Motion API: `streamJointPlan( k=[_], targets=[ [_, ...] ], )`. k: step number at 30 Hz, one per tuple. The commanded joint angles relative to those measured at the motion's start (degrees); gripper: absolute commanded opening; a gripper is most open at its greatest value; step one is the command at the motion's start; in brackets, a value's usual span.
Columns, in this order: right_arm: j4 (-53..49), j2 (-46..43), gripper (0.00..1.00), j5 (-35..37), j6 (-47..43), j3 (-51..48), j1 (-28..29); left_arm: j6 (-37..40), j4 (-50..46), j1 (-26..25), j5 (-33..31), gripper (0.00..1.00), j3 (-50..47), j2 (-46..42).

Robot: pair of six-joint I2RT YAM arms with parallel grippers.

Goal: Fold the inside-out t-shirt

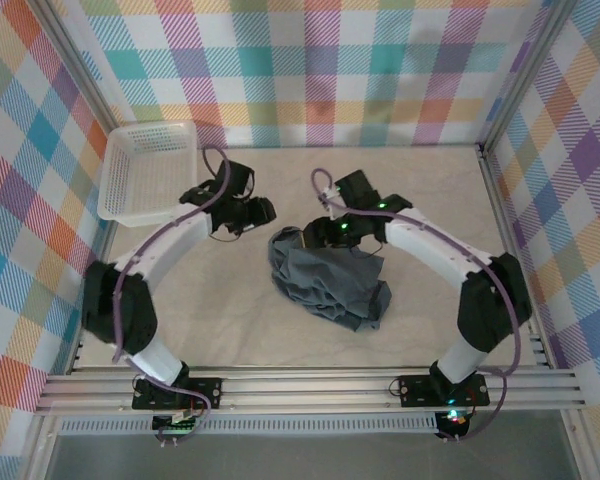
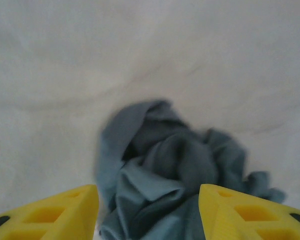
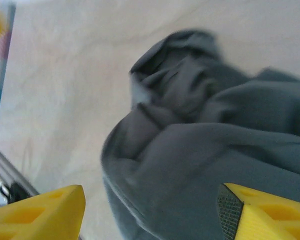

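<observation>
Overhead and wrist views of the work table (image 1: 230,330), with every position given relative to the t-shirt (image 1: 330,285).

The t-shirt is a plain slate-grey, blue-tinged garment. It lies crumpled in a loose heap on the pale table cover, with folds and ridges running across it and no flat panel laid out.

The left gripper (image 1: 258,214) stands just beside the heap's far-left corner. In its wrist view the two yellow fingers (image 2: 65,212) are spread wide. The nearest lobe of cloth lies between them and beyond their tips, and nothing is pinched.

The right gripper (image 1: 325,232) sits over the heap's far edge, close to the same corner. In its wrist view the yellow fingers (image 3: 45,212) are likewise held well apart. Grey cloth fills the gap between them, and a dark textured pad faces it on the inner side of one finger. The cloth lies below the tips and is not clamped. This view is blurred, so it cannot be told whether the fingers touch the fabric.

A white mesh basket (image 1: 150,128) rests well apart from the t-shirt, in the far-left corner of the table beyond the left gripper.

Checked walls (image 1: 330,70) in many colours enclose the table on three sides.
</observation>
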Motion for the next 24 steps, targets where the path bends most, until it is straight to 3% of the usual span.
streamJointPlan(
  k=[1,3,4,7,10,12,15,16,18,19,21,24],
  targets=[
    [-1.0,-0.2,0.33,-0.9,-2.0,1.4,0.1,-1.7,-2.6,1.7,7.3,0.57,0.1,4.1],
    [0.2,-2.4,0.07,-2.5,-3.9,0.2,0.1,-2.4,-1.5,1.7,9.0,0.58,0.3,8.0],
    [0.5,-3.6,0.01,-3.2,-4.6,-0.5,0.1,-2.7,-1.2,1.7,9.2,0.58,0.6,9.8],
    [1.9,-7.3,0.0,-4.7,-6.1,-2.8,0.0,-4.2,1.1,1.7,11.8,0.58,1.3,15.5],
    [2.9,-10.0,0.0,-5.1,-6.0,-4.7,0.0,-6.8,7.5,1.7,15.4,0.51,0.1,17.6],
    [3.6,-11.3,0.0,-4.7,-5.6,-5.8,0.0,-7.7,9.2,1.7,15.8,0.37,0.6,18.1],
    [4.9,-12.6,0.0,-2.9,-5.2,-6.9,0.0,-7.4,8.8,1.7,15.4,0.02,2.7,18.1],
    [5.2,-12.6,0.06,-2.6,-5.2,-7.1,0.0,-6.9,7.8,1.7,14.9,0.0,3.5,17.9],
    [5.3,-12.1,0.5,-2.3,-5.0,-7.0,0.1,-5.7,5.3,1.8,14.0,0.0,5.5,16.4],
    [5.0,-11.6,0.59,-1.6,-4.6,-6.8,0.2,-5.1,4.5,1.7,13.9,0.0,6.3,15.5],
    [4.5,-9.2,0.67,1.2,-4.3,-5.9,1.1,-4.4,3.0,1.7,14.1,0.0,8.5,12.6],
    [4.5,-3.9,0.68,6.4,-3.1,-4.1,3.2,-2.8,0.1,1.7,13.8,0.0,14.5,7.4]
  ],
)
